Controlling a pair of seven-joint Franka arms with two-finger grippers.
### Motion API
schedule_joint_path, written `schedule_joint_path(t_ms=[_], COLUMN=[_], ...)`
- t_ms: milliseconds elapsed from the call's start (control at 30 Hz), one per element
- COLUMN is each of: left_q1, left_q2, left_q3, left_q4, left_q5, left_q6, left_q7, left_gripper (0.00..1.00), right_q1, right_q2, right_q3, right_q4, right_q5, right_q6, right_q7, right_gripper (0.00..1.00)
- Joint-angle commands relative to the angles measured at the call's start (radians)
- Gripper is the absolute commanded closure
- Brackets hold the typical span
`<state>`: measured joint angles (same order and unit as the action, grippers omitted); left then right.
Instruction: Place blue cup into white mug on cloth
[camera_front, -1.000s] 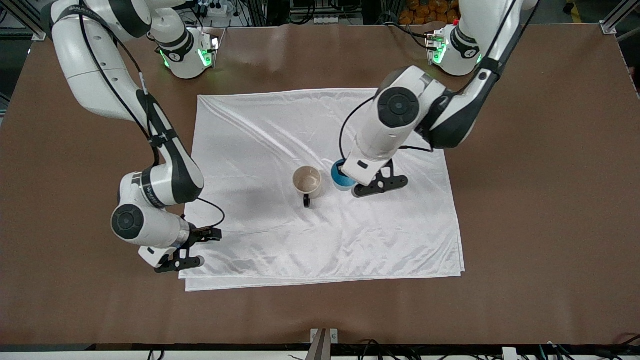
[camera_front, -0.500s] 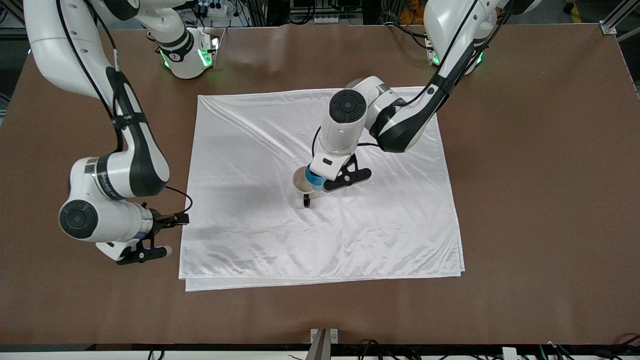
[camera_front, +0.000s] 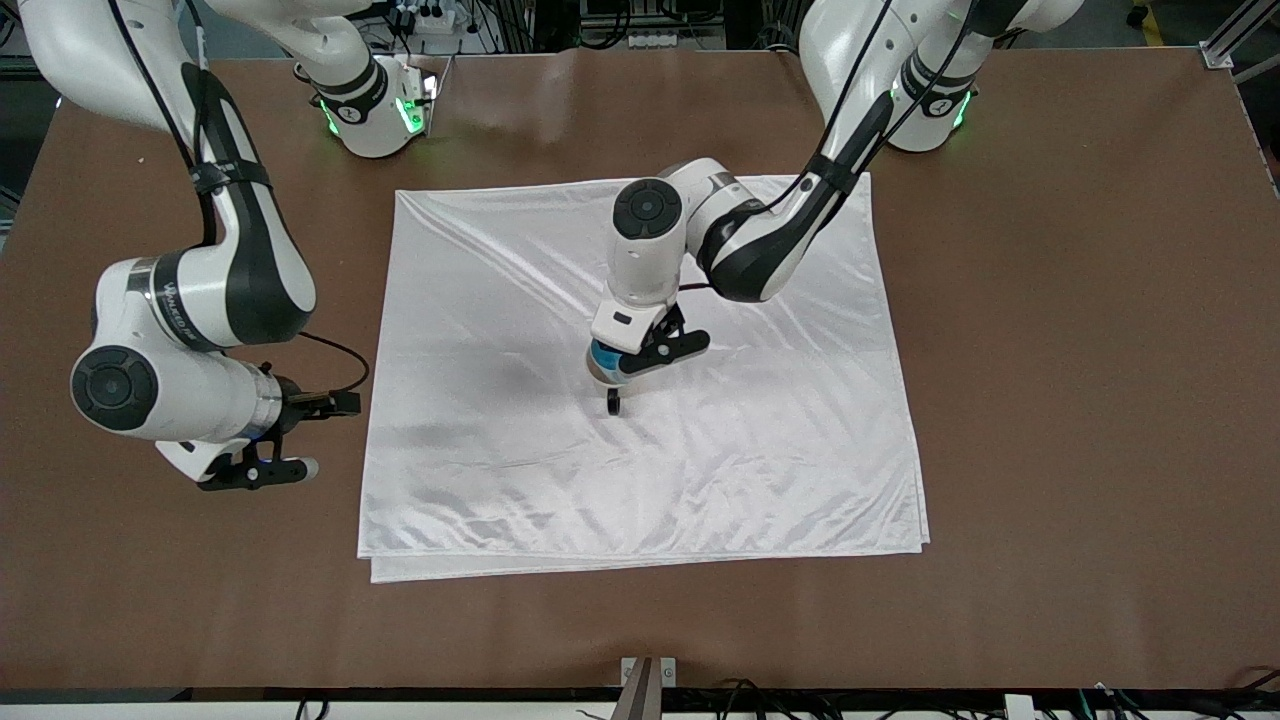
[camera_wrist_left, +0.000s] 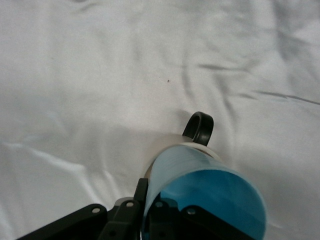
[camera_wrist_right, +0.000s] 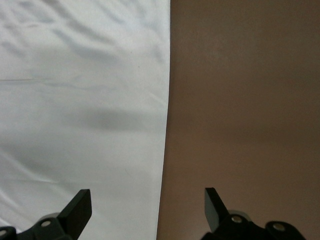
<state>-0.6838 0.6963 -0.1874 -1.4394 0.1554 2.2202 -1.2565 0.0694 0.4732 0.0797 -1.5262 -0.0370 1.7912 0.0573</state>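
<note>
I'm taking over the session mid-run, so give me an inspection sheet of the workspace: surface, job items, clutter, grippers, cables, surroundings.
Surface: brown table, with the white cloth spread wrinkled and doubled at its front edge.
Job items: blue cup held over the white mug, not released; the mug stands on the cloth, its black handle pointing toward the front camera.
Clutter: nothing seen.
Grippers: left gripper shut on the cup's wall, over the mug; right gripper open, empty, over the cloth edge at the right arm's end, moving up and away.
Cables: black cable loops at each wrist, off the table.
Surroundings: arm bases with green lights, frame rails and wiring past the table's edges.
</note>
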Motion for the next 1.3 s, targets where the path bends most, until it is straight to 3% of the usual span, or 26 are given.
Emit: schedule_joint_path(t_ms=[0, 267, 300, 367, 433, 500, 867, 1267], left_q1=[-0.010, -0.008, -0.005, -0.007, -0.008, -0.008, 0.000, 0.115], left_q2=[0.020, 0.032, 0.034, 0.034, 0.034, 0.034, -0.009, -0.241], left_q3=[0.014, 0.014, 0.014, 0.014, 0.014, 0.014, 0.012, 0.017], left_q4=[0.036, 0.039, 0.040, 0.040, 0.040, 0.040, 0.040, 0.040], left_q5=[0.026, 0.016, 0.016, 0.016, 0.016, 0.016, -0.011, 0.004], left_q6=[0.007, 0.026, 0.035, 0.045, 0.046, 0.046, 0.021, -0.250], left_q7=[-0.027, -0.072, -0.089, -0.103, -0.109, -0.112, -0.126, 0.058], left_gripper=[1.00, 1.00, 0.94, 0.52, 0.33, 0.00, 0.00, 0.00], right_q1=[-0.008, -0.003, -0.002, 0.000, 0.001, 0.001, 0.004, 0.021], right_q2=[-0.165, -0.261, -0.274, -0.301, -0.320, -0.341, -0.430, -0.423], right_q3=[0.012, 0.014, 0.014, 0.015, 0.019, 0.022, 0.031, 0.029], right_q4=[-0.199, -0.282, -0.290, -0.301, -0.299, -0.296, -0.252, -0.103], right_q5=[-0.008, -0.003, -0.001, 0.000, 0.002, 0.003, 0.002, 0.002], right_q6=[0.020, 0.011, 0.011, 0.007, -0.012, -0.024, -0.027, -0.110], right_q7=[0.019, 0.019, 0.021, 0.021, 0.022, 0.022, 0.033, 0.035], right_gripper=[0.00, 0.00, 0.00, 0.00, 0.00, 0.00, 0.00, 0.00])
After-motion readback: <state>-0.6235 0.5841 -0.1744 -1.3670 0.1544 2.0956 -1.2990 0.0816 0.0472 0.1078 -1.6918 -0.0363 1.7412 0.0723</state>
